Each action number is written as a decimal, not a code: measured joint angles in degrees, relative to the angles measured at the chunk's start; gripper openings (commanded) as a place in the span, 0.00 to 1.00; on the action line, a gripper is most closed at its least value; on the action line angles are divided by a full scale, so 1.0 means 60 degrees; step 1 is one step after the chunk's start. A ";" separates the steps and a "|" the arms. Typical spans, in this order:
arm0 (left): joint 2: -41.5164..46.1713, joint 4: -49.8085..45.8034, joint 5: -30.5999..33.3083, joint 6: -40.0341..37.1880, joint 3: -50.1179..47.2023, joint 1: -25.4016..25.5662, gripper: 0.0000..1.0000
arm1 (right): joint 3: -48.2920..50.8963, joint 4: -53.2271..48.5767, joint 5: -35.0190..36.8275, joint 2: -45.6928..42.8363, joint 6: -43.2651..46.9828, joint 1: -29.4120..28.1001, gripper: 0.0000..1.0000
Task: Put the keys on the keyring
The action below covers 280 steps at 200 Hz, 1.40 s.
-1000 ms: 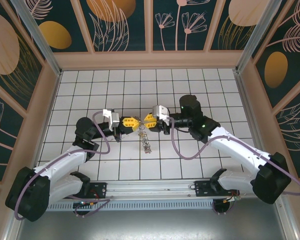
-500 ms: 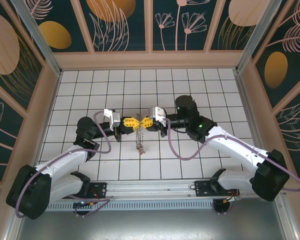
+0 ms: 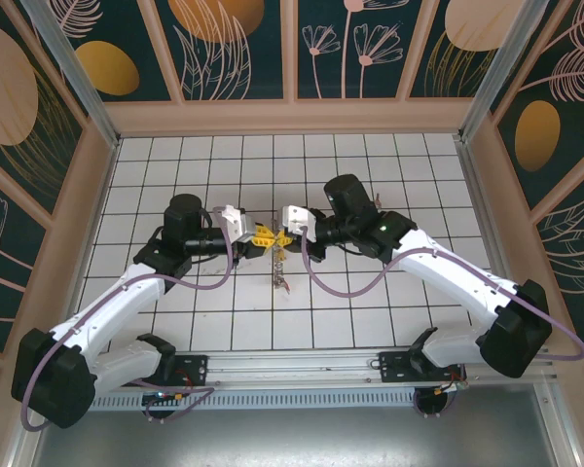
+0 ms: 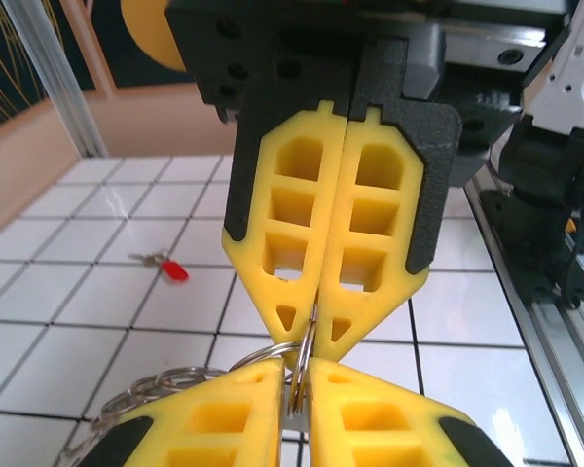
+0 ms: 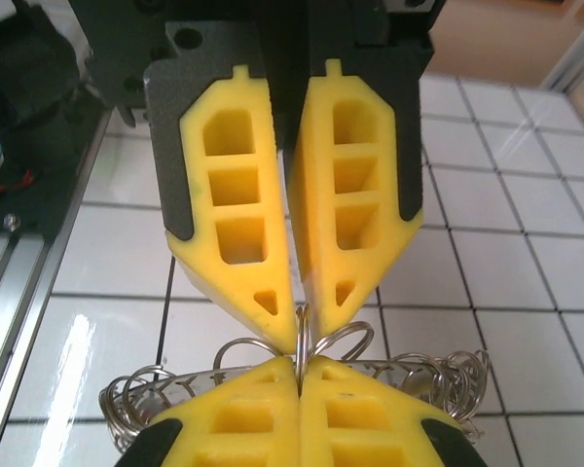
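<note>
**A:** White tiles cover the bench (image 3: 175, 311), boxed in by dark floral panels (image 3: 243, 49). What sits nearest?

**B:** Two arm bases (image 3: 175, 362) at the near edge. Both arms reach in and meet tip to tip at mid-bench.

**A:** What are the hands doing?

**B:** The left hand (image 4: 297, 366) is almost closed. A sliver shows between its fingers (image 5: 236, 243), which pinch the keyring (image 5: 446, 377) by its wire. The right hand (image 5: 300, 362) is pressed fully closed on the same wire, just beside. One probably steadies the ring while the other works its coil apart, so a key can slide on.

**A:** Where is the ring?

**B:** Held between both hands, seemingly above the tiles. Its silvery links (image 3: 280, 272) droop below.

**A:** Any keys?

**B:** One red-headed key (image 4: 173, 269) lies loose on the tiles farther back, well apart from the hands and not yet threaded.
</note>
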<state>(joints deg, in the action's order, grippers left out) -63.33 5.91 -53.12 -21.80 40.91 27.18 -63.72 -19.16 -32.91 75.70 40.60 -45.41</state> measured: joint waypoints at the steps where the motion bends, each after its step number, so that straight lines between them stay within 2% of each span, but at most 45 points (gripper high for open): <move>1: -0.0022 -0.0036 0.0000 -0.0018 0.0007 0.0000 0.16 | -0.0007 -0.0018 0.0011 0.0011 0.0004 -0.0004 0.00; 32: -0.0339 -0.0452 -0.0029 -0.0189 0.0033 0.0000 0.14 | -0.0484 -0.0900 0.0546 0.0459 0.0222 -0.0193 0.00; 36: -0.0364 -0.0481 -0.0040 -0.0193 0.0040 -0.0004 0.11 | -0.0554 -0.0991 0.0601 0.0495 0.0229 -0.0215 0.00; 43: -0.0393 -0.0535 -0.0051 -0.0208 0.0066 -0.0011 0.00 | -0.0670 -0.1144 0.0736 0.0561 0.0233 -0.0262 0.00; 81: -0.0506 -0.0754 -0.0197 -0.0506 0.0193 -0.0029 0.00 | -0.0871 -0.1453 0.1093 0.0623 0.0146 -0.0368 0.00; 89: -0.0466 -0.0648 -0.0211 -0.0426 0.0153 -0.0029 0.00 | -0.0856 -0.1421 0.1082 0.0597 0.0106 -0.0364 0.06; 113: -0.0007 0.1107 -0.0346 0.0845 -0.0623 -0.0004 0.00 | -0.0277 -0.0641 0.0612 0.0084 -0.0131 -0.0146 0.20; 147: 0.0062 0.4575 -0.0805 0.3475 -0.1563 0.0047 0.00 | 0.1144 0.0816 -0.0656 -0.1129 -0.0710 0.0725 0.22; 171: 0.0036 0.6145 -0.0962 0.4597 -0.1679 0.0047 0.00 | 0.1807 0.1672 -0.1260 -0.1698 -0.1107 0.1140 0.24; 216: -0.0200 0.7563 -0.1155 0.5643 -0.1679 0.0047 0.00 | 0.1909 0.2801 -0.1883 -0.1807 -0.1577 0.1177 0.23; 280: -0.0404 0.8553 -0.1056 0.6349 -0.1749 0.0047 0.00 | 0.2138 0.4415 -0.1774 -0.1665 -0.2106 0.0535 0.15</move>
<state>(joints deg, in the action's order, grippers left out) -65.76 57.23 -59.46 16.29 30.41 27.46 -50.89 7.33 -43.55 65.71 27.97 -42.19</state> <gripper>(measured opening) 0.066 0.168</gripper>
